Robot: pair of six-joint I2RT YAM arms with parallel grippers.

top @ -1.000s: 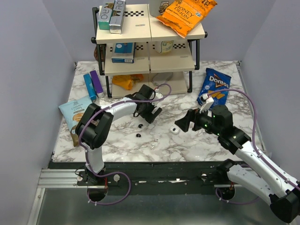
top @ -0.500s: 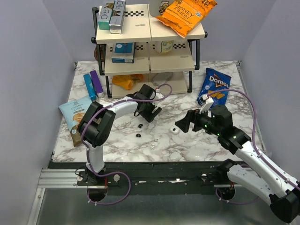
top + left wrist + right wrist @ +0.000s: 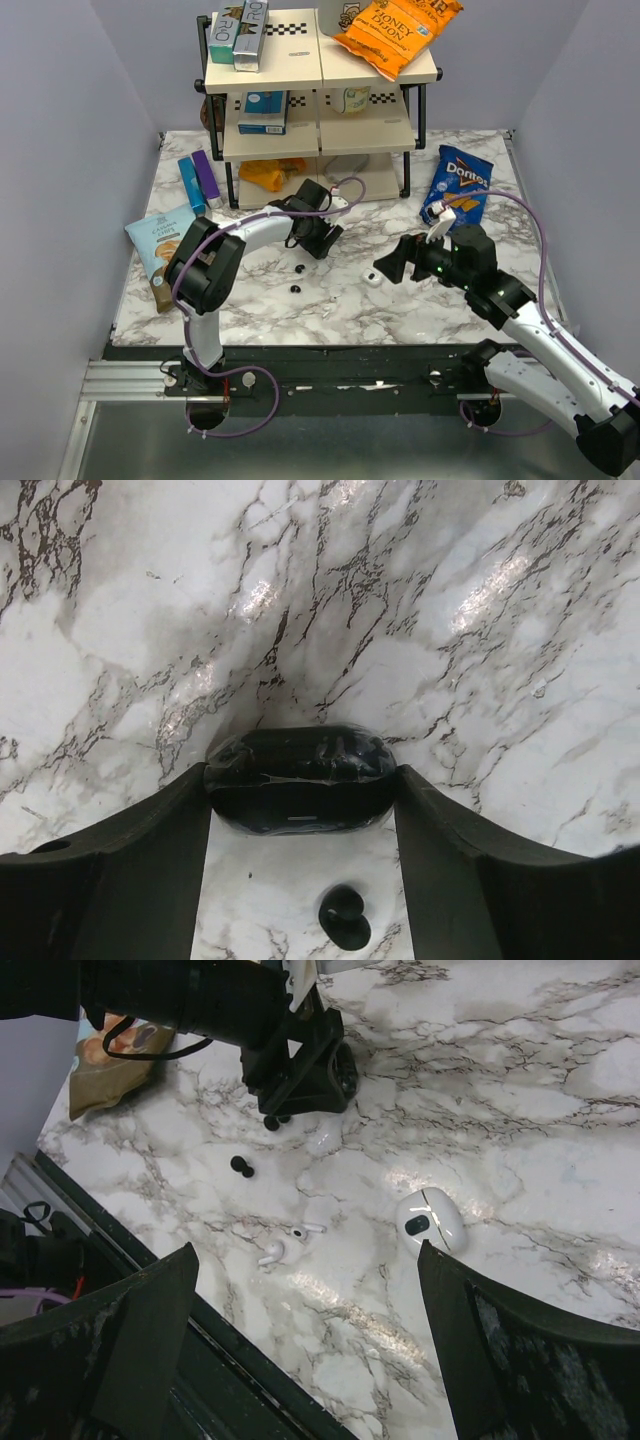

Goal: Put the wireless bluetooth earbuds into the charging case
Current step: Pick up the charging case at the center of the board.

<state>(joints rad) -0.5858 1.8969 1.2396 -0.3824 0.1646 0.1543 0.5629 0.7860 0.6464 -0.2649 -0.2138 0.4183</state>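
Two black earbuds lie on the marble, one (image 3: 300, 268) just beside my left gripper (image 3: 322, 243) and one (image 3: 295, 287) nearer the front. The left wrist view has one of them (image 3: 345, 917) low between the fingers. My left gripper (image 3: 302, 780) is shut on a glossy black pebble-shaped case (image 3: 300, 765), with a finger against each side. The white charging case (image 3: 373, 280) lies closed on the table. It sits by the right finger of my right gripper (image 3: 307, 1250), which hangs open above the marble and holds nothing.
Two white stemmed earbuds (image 3: 283, 1245) lie near the table's front edge (image 3: 150, 1290). A shelf rack (image 3: 320, 110) with snack bags and boxes stands at the back. A Doritos bag (image 3: 458, 185) lies right, a snack bag (image 3: 160, 245) and two tubes (image 3: 198, 180) left.
My left gripper's jaws have narrowed from wide open onto the black case. Neither arm has visibly moved, and the right gripper stays open.
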